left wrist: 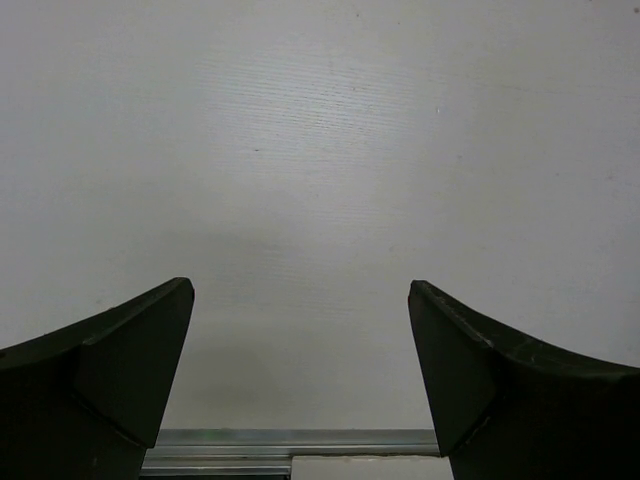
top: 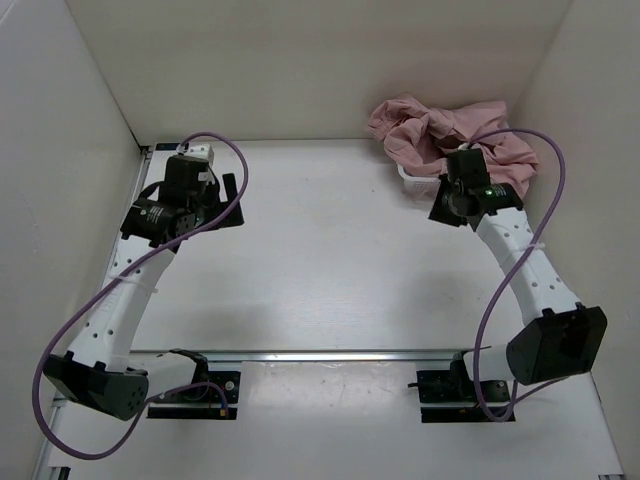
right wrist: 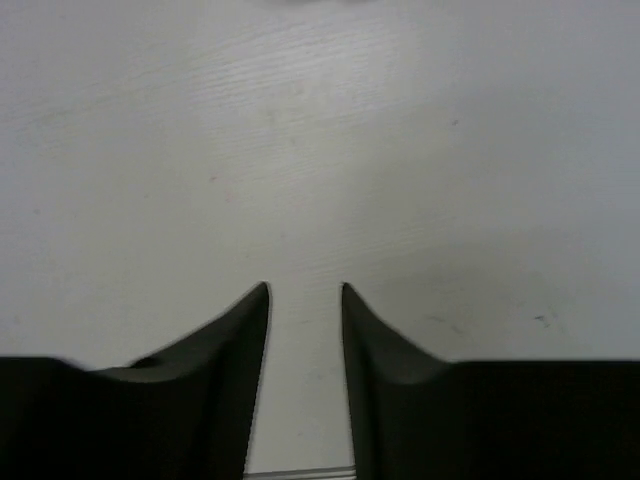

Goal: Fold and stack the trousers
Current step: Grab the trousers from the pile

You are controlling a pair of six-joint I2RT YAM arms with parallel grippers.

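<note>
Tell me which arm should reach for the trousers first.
Right. The right gripper is empty and just beside the trousers heaped in the far right corner; the left gripper, wide open, is across the table.

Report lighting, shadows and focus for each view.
Top external: even, diffuse light, with only faint, soft shadows on the table; the trousers are sharp. Left wrist: the left end effector is underexposed to near-black, and the table grain is crisp. Right wrist: the right end effector is dark with soft, blurred edges, and the table is brightest at the top.
</note>
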